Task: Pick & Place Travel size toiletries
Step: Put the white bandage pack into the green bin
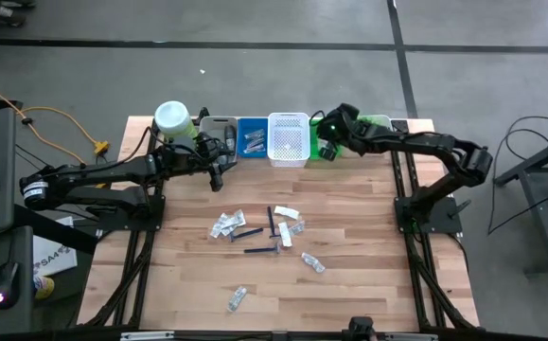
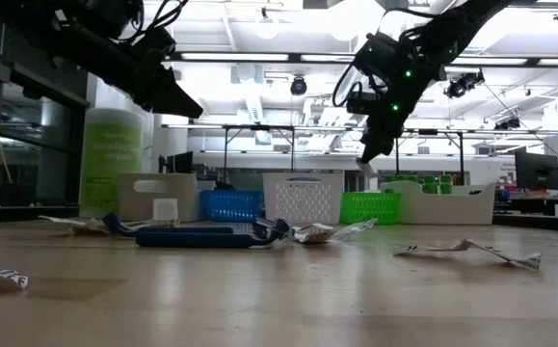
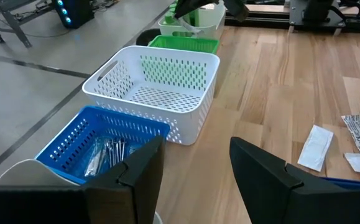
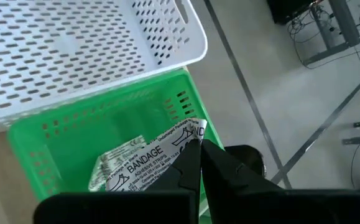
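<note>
Nearest the front edge of the bench (image 1: 349,294) a lone clear sachet (image 1: 238,299) lies apart, and beyond it, around mid-bench, the rest of the loose toiletries sit in a scatter: white sachets (image 1: 226,224) and thin dark sticks (image 1: 260,250), all flat on the wood and within reach of either arm. Farther back a row of bins lines the far edge, presumably one per kind of item: a grey bin (image 1: 219,130), a blue bin (image 1: 252,137) already holding some pieces, a white basket (image 1: 289,139) that looks empty, and a green basket (image 4: 99,143). The left tool (image 1: 219,172) hangs just in front of the grey and blue bins with its jaws partly apart and nothing between them, so it seems free for another pick. The right tool (image 4: 197,163) is poised above the green basket, pinched tight on a bandage sachet (image 4: 148,160); the wrist view shows it held over that basket so that a release should drop it in, beside what may be a similar packet already there, though that is hard to make out. A large pale-green jar (image 1: 172,118) stands at the row's left end.
</note>
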`<state>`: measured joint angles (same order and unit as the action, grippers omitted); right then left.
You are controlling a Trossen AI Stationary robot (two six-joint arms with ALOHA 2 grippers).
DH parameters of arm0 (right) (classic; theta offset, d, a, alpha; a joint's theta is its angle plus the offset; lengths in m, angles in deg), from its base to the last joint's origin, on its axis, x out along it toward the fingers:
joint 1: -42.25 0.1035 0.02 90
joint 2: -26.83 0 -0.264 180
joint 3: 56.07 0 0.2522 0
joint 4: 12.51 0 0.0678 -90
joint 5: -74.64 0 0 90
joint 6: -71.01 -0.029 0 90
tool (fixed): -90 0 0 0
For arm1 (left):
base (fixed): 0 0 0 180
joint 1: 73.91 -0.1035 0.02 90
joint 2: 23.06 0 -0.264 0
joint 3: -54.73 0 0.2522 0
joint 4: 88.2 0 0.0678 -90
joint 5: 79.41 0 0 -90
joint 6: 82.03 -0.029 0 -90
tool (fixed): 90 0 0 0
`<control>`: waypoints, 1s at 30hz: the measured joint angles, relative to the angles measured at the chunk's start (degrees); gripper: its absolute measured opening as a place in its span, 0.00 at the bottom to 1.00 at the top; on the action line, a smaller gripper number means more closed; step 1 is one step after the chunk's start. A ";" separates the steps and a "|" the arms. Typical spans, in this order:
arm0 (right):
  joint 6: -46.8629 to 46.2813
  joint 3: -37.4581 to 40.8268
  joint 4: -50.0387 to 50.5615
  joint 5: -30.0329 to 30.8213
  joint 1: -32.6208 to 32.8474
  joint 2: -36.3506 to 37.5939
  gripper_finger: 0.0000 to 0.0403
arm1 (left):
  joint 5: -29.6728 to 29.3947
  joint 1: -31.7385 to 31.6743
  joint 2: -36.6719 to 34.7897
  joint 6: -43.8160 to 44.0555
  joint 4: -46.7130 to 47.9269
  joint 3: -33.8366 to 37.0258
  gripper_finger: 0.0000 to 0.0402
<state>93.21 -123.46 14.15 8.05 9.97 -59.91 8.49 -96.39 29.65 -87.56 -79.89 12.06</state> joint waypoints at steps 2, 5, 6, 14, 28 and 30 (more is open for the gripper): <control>0.54 0.00 -0.30 -0.07 -0.08 0.00 0.02 | 0.00 0.00 0.00 -0.06 0.00 0.00 0.46; 0.11 0.00 -1.28 -0.23 -0.06 0.00 0.08 | 0.00 0.00 -0.02 -0.04 -0.05 0.00 0.46; -0.26 0.00 -1.19 -0.27 -0.04 0.02 0.10 | 0.00 0.00 -0.02 -0.04 -0.05 0.00 0.46; -2.26 0.00 1.10 3.21 1.20 0.82 0.35 | 0.00 0.00 -0.13 -0.04 0.00 0.00 0.46; -14.80 -0.04 15.08 -25.89 14.64 9.28 0.43 | 0.00 0.00 -0.13 -0.23 -0.05 0.00 0.46; -15.87 -0.04 15.03 -27.82 17.41 9.23 0.42 | 0.00 0.00 -0.13 -0.23 -0.30 0.00 0.46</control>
<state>77.34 -123.50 29.18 -19.77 27.38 -50.67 8.49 -96.39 29.51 -87.79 -80.19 12.06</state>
